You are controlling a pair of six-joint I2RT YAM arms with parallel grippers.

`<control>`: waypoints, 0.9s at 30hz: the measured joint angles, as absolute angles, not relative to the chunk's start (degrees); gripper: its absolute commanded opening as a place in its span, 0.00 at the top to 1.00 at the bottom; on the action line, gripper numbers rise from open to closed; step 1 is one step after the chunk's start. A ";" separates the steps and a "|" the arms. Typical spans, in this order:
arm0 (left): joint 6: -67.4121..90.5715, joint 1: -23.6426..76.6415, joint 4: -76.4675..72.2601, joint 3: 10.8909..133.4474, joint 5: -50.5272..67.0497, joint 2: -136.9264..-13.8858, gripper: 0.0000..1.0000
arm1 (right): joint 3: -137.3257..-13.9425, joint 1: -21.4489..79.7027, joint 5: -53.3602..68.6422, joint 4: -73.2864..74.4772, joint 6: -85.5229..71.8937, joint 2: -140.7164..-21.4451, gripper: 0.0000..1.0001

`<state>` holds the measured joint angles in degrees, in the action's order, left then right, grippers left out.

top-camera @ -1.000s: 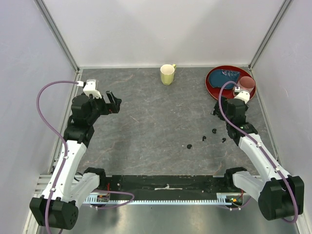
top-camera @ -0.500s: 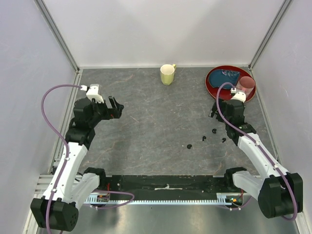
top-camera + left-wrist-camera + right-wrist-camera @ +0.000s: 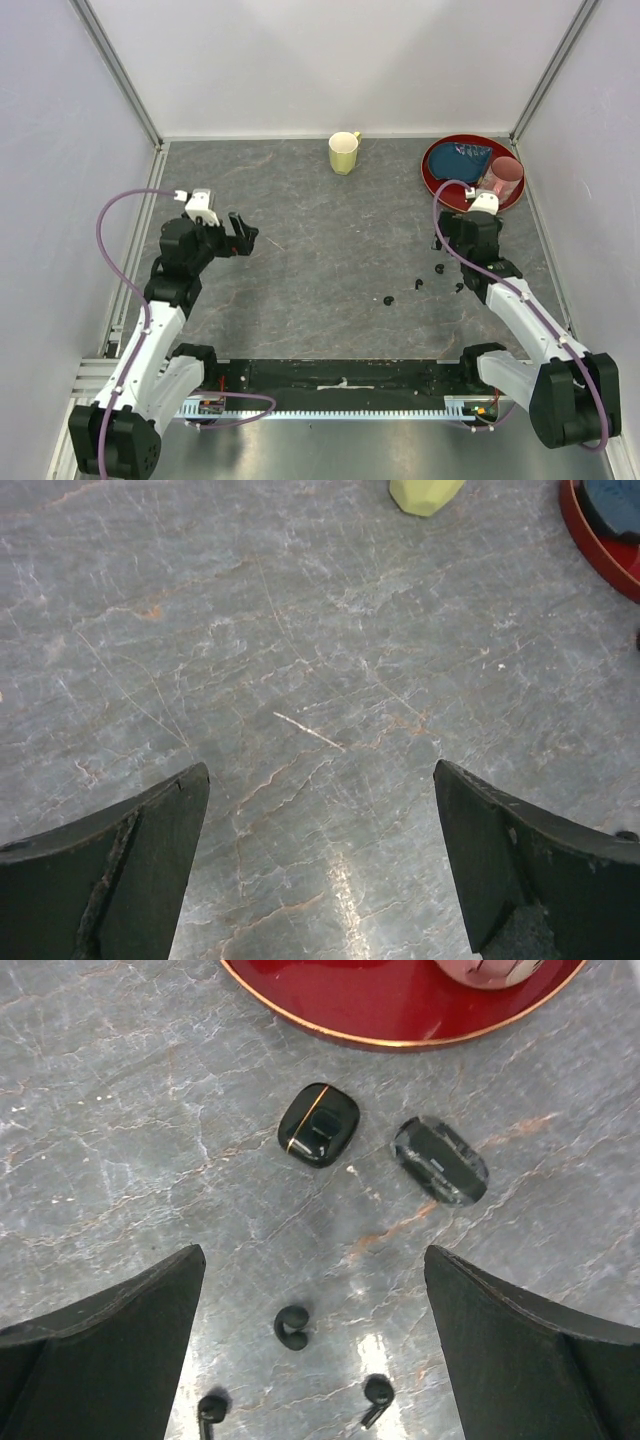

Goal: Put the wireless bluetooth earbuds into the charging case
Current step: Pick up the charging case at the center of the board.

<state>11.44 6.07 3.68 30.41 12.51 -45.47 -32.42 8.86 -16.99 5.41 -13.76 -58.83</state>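
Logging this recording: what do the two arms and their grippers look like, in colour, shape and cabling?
The left arm and right arm match: white link shells, black joint housings, black bases. A purple cable loops from a small white connector block at each wrist. The left gripper and right gripper each have two broad matte black fingers tapering to blunt tips. No markings are legible.

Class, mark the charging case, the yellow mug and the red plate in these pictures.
charging case (image 3: 318, 1125), right wrist view, on its glossy top.
yellow mug (image 3: 343, 157), top external view, on its outer wall.
red plate (image 3: 370, 1005), right wrist view, on bare red surface.
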 measured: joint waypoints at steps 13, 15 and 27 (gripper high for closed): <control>11.49 6.07 10.61 36.34 15.81 -44.29 0.00 | -42.68 6.74 -22.46 10.63 -0.08 -64.42 0.09; 11.51 6.07 10.66 36.32 16.69 -44.27 0.00 | -43.22 5.13 -21.28 12.03 1.06 -66.39 0.15; 13.98 6.13 8.80 35.18 22.85 -44.80 0.00 | -49.93 -7.22 -4.82 17.82 10.41 -79.05 0.25</control>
<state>13.98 6.13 8.80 35.18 22.85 -44.80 -49.93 -7.22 -4.82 17.82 10.41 -79.05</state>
